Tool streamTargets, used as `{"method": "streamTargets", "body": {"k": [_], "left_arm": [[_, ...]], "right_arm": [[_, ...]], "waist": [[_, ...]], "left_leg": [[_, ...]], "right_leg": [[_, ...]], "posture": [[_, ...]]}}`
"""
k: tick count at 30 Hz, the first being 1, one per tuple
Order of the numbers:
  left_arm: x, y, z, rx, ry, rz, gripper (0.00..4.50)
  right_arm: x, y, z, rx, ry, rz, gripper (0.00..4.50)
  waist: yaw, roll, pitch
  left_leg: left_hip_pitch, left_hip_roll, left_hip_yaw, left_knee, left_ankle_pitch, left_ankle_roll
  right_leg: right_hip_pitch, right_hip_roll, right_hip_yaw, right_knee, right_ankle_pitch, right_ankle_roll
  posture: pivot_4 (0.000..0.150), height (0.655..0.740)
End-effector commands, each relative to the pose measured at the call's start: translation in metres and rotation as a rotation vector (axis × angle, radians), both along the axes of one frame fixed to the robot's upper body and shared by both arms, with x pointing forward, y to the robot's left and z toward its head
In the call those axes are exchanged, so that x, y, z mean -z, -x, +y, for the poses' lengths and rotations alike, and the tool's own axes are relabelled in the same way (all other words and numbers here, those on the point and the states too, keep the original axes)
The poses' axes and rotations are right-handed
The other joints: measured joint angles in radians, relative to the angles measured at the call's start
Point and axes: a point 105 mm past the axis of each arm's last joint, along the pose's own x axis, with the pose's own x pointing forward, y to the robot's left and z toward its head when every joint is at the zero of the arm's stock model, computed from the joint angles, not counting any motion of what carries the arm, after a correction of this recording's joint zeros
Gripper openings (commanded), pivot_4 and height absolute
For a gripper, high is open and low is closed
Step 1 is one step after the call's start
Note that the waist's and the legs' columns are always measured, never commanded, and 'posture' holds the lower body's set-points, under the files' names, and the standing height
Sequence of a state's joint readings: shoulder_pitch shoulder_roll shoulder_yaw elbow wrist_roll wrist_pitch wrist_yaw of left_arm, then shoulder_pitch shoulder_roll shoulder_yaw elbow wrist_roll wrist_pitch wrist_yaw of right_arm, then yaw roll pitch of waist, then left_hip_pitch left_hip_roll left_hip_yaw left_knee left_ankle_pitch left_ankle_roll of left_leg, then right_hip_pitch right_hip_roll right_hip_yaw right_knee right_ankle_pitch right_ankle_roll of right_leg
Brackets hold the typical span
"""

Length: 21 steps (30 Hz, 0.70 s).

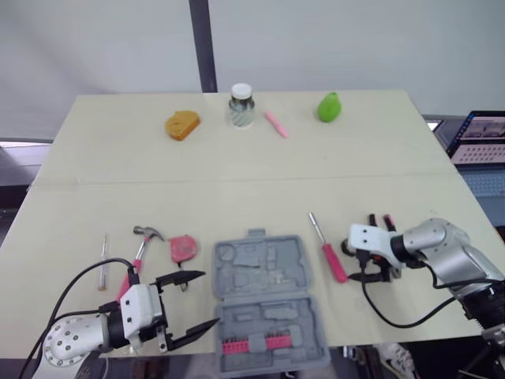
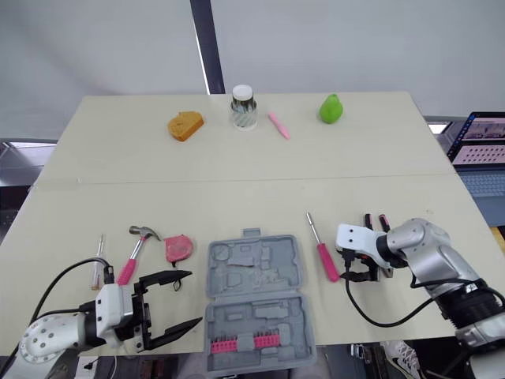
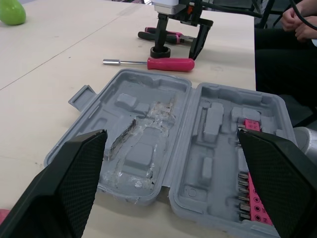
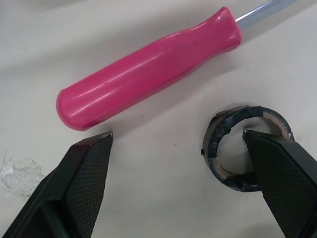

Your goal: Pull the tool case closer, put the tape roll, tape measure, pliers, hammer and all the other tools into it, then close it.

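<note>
Right wrist view, lower right: tape roll [image 4: 220, 130] looks light, stiff, so pinch its wall; right gripper [image 4: 177, 135] and left gripper [image 1: 209, 298] both spread open.

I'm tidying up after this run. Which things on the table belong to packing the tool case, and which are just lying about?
For the job: tool case, hammer, tape measure, small thin tool, screwdriver, pliers, tape roll.

Lying about: orange block, jar, pink pen, green pear-shaped thing, laptop.
</note>
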State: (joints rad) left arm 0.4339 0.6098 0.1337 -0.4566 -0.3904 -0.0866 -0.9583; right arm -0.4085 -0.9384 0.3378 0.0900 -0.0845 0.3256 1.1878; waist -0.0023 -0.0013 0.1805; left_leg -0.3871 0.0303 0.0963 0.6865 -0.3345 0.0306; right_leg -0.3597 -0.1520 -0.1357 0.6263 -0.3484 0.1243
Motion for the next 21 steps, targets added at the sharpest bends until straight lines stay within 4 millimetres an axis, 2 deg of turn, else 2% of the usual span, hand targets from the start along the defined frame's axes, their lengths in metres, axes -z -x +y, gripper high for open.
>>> {"method": "streamTargets", "body": {"k": [1,2,8,16,21], "left_arm": [[-0.002,0.002,-0.002,0.006,0.003,-0.019,4.5],[-0.002,0.002,-0.002,0.006,0.002,-0.019,4.5],[-0.002,0.002,-0.003,0.004,0.006,-0.021,4.5],[-0.002,0.001,-0.003,0.004,0.01,-0.02,4.5],[-0.005,-0.008,-0.003,-0.017,0.05,-0.021,4.5]], "right_arm": [[-0.004,-0.002,0.001,-0.014,0.003,-0.012,3.52],[-0.004,-0.002,0.001,-0.014,0.003,-0.013,3.14],[-0.004,-0.004,0.001,-0.016,0.005,-0.016,0.04],[-0.005,-0.004,0.003,-0.02,-0.003,-0.019,0.04],[-0.019,-0.007,-0.002,-0.002,0.004,-0.06,0.04]], "waist": [[0.0,0.0,0.0],[0.0,0.0,0.0],[0.0,0.0,0.0],[0.0,0.0,0.0],[0.001,0.0,0.0]], "left_leg": [[0.0,0.0,0.0,0.0,0.0,0.0],[0.0,0.0,0.0,0.0,0.0,0.0],[0.0,0.0,0.0,0.0,0.0,0.0],[0.0,0.0,0.0,0.0,0.0,0.0],[0.0,0.0,0.0,0.0,0.0,0.0]], "right_leg": [[0.0,0.0,0.0,0.0,0.0,0.0],[0.0,0.0,0.0,0.0,0.0,0.0],[0.0,0.0,0.0,0.0,0.0,0.0],[0.0,0.0,0.0,0.0,0.0,0.0],[0.0,0.0,0.0,0.0,0.0,0.0]], "posture": [[0.15,0.695],[0.15,0.695],[0.15,0.695],[0.15,0.695],[0.15,0.695]]}}
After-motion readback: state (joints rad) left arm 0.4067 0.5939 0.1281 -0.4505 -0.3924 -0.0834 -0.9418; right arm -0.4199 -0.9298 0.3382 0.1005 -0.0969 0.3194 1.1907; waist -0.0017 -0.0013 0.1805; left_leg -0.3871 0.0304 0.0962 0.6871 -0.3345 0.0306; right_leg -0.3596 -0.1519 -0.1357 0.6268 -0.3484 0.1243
